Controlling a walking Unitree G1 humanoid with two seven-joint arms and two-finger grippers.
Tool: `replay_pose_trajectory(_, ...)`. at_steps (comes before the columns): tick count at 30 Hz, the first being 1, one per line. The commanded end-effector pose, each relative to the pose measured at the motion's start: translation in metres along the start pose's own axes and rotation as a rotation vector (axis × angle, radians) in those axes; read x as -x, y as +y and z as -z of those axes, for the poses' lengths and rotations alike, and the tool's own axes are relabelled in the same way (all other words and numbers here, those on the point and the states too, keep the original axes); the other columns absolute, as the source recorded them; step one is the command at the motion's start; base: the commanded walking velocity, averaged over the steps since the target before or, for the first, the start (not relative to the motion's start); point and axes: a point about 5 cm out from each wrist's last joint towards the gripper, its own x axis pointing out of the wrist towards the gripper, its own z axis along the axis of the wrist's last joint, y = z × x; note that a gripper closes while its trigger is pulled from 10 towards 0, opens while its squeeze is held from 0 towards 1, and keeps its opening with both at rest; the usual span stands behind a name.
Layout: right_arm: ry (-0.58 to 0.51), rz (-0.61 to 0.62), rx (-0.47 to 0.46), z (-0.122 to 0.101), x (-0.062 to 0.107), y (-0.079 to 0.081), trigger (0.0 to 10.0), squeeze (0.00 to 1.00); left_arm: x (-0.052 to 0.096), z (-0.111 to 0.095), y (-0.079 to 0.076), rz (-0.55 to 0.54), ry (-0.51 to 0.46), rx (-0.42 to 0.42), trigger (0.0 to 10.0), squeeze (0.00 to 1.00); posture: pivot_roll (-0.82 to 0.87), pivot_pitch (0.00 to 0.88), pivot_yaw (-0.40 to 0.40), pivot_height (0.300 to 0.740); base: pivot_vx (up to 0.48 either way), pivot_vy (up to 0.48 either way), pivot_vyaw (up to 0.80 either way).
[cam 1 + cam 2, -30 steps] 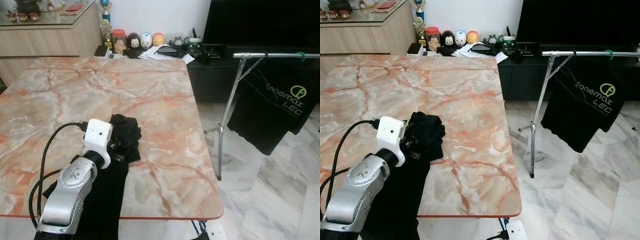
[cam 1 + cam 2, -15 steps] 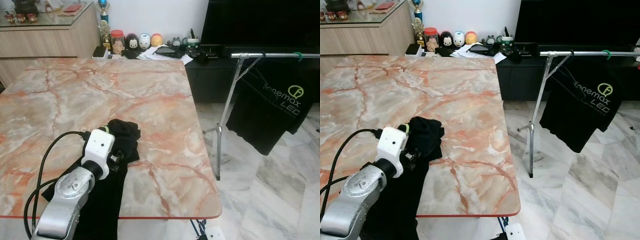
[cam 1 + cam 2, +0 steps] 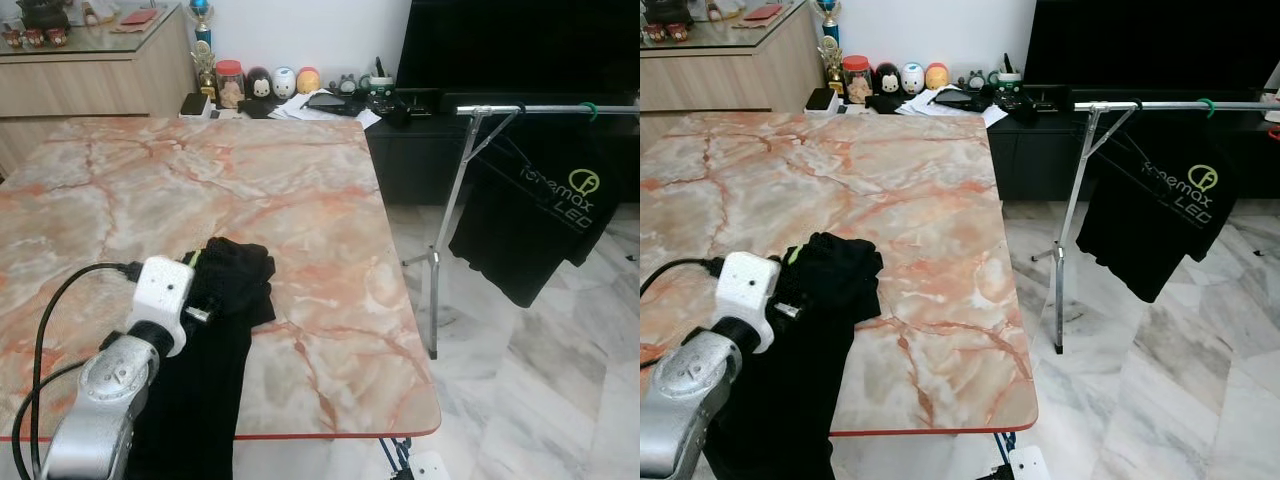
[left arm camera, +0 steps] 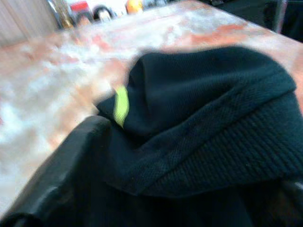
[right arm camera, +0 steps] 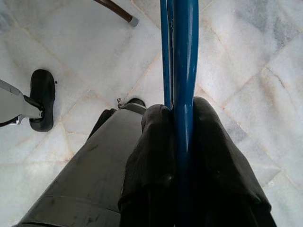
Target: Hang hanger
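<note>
On marble table [image 3: 300, 190]: left gripper [image 3: 205, 300] at black garment [image 3: 235, 280], finger state indeterminable | right gripper [image 5: 182, 142] clamped on blue hanger [image 5: 182, 52], held low awaiting clothes rail [image 3: 540, 108].

You've got a big marble table [image 3: 300, 190] out front. Past its far edge there's a TV [image 3: 520, 45] on a dark console [image 3: 420, 150] cluttered with papers [image 3: 335, 108], little figurines [image 3: 283, 81] and a red-lidded jar [image 3: 231, 82]. Wooden cabinet [image 3: 90, 85] far left, marble floor [image 3: 540, 400].
</note>
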Motion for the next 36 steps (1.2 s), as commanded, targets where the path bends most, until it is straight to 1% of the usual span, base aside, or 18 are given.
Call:
replay_pose_trajectory(1, -0.011, -0.013, 0.004, -0.006, -0.001, 0.006, 10.0, 0.0, 0.003, -0.004, -0.008, 0.025, -0.031, 0.012, 10.0, 0.0, 0.04, 0.0, -0.042, 0.74, 0.0, 0.0, 0.0)
replay_pose_trajectory(3, -0.013, -0.015, 0.004, -0.008, -0.001, 0.01, 10.0, 0.0, 0.004, -0.003, -0.012, 0.024, -0.034, 0.036, 10.0, 0.0, 0.04, 0.0, -0.042, 0.74, 0.0, 0.0, 0.0)
replay_pose_trajectory(6, -0.014, -0.018, 0.005, -0.009, -0.002, 0.013, 10.0, 0.0, 0.004, -0.002, -0.012, 0.012, -0.037, 0.044, 10.0, 0.0, 0.04, 0.0, -0.042, 0.74, 0.0, 0.0, 0.0)
replay_pose_trajectory(8, -0.016, -0.023, 0.007, -0.01, -0.002, 0.016, 10.0, 0.0, 0.006, -0.001, -0.011, -0.01, -0.036, 0.052, 10.0, 0.0, 0.04, 0.0, -0.042, 0.74, 0.0, 0.0, 0.0)
replay_pose_trajectory(11, -0.017, -0.024, 0.008, -0.01, -0.002, 0.018, 10.0, 0.0, 0.006, 0.0, -0.01, -0.016, -0.038, 0.055, 10.0, 0.0, 0.04, 0.0, -0.042, 0.74, 0.0, 0.0, 0.0)
replay_pose_trajectory(16, -0.019, -0.028, 0.009, -0.011, -0.002, 0.022, 10.0, 0.0, 0.006, -0.001, -0.008, -0.042, -0.041, 0.086, 10.0, 0.0, 0.04, 0.0, -0.04, 0.74, 0.0, 0.0, 0.0)
replay_pose_trajectory(22, -0.019, -0.035, 0.011, -0.01, -0.001, 0.03, 10.0, 0.0, 0.006, -0.002, -0.008, -0.053, -0.051, 0.093, 10.0, 0.0, 0.04, 0.0, -0.039, 0.74, 0.0, 0.0, 0.0)
replay_pose_trajectory(28, -0.02, -0.034, 0.013, -0.011, -0.002, 0.027, 10.0, 0.0, 0.006, -0.003, -0.008, -0.062, -0.055, 0.096, 10.0, 0.0, 0.04, 0.0, -0.039, 0.74, 0.0, 0.0, 0.0)
replay_pose_trajectory(36, -0.02, -0.035, 0.019, -0.012, -0.002, 0.026, 10.0, 0.0, 0.005, -0.003, -0.008, -0.064, -0.054, 0.101, 10.0, 0.0, 0.04, 0.0, -0.04, 0.74, 0.0, 0.0, 0.0)
